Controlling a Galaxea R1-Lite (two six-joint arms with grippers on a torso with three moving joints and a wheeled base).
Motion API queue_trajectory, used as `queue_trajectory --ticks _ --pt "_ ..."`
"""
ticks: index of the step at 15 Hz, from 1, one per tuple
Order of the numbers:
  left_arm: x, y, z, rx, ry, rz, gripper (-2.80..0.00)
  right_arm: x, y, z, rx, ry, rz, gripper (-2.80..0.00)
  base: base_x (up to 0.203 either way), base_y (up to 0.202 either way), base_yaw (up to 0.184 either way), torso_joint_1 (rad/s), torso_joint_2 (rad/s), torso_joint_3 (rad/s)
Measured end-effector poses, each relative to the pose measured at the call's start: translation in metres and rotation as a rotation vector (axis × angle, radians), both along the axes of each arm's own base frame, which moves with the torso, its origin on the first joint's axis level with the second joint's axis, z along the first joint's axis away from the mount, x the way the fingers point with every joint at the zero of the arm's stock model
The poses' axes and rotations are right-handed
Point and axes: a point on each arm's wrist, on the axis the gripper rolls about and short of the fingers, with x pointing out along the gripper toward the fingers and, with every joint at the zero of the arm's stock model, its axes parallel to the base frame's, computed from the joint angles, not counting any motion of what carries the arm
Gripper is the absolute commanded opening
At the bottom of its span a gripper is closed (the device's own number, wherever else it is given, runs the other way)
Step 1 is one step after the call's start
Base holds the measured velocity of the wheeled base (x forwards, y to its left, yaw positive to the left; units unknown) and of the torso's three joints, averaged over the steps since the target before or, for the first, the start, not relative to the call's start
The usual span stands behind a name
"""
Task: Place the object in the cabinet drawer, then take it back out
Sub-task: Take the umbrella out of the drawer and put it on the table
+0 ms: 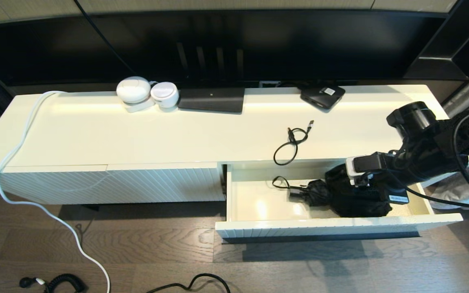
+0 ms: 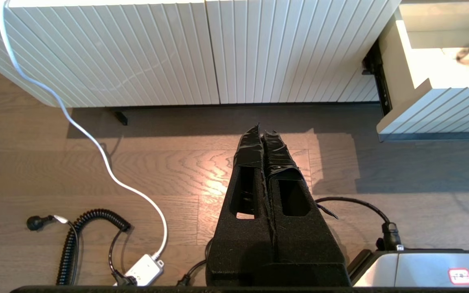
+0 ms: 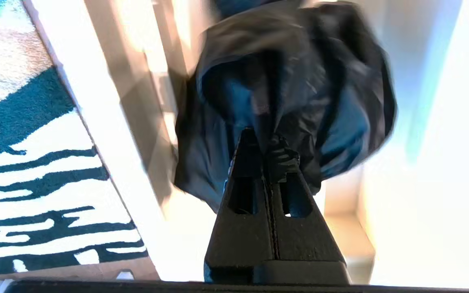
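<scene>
The cabinet drawer (image 1: 259, 228) stands pulled out at the right end of the cream cabinet; its black bar handle does not show. Inside lies a folded black umbrella (image 1: 320, 193), handle toward the left. My right gripper (image 1: 354, 189) reaches down into the drawer at the umbrella's right end. In the right wrist view that gripper (image 3: 265, 140) is shut, pinching the dark cloth of the umbrella (image 3: 299, 81), with the drawer wall (image 3: 108, 122) beside it. My left gripper (image 2: 262, 132) is shut on nothing, parked low over the wood floor, left of the drawer (image 2: 434, 110).
A short black cable (image 1: 291, 142) lies on the cabinet top above the drawer, the umbrella's thin wrist strap inside it. Two white round devices (image 1: 134, 90), a flat black stand (image 1: 212, 99) and a black box (image 1: 322, 95) line the back. White cord (image 1: 14, 162) hangs left.
</scene>
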Motion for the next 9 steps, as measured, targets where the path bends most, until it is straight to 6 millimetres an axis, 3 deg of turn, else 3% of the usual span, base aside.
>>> queue_trajectory --ticks 6,9 --pt "0.0 0.0 0.0 0.0 0.0 -0.001 -2.8 -0.057 -0.007 0.052 0.004 -0.105 0.008 -2.8 0.0 0.0 0.0 0.0 0.0 0.0" --pt "0.0 0.0 0.0 0.0 0.0 0.0 -2.8 -0.073 -0.009 0.073 0.012 -0.167 0.007 -2.8 0.0 0.0 0.0 0.0 0.0 0.0"
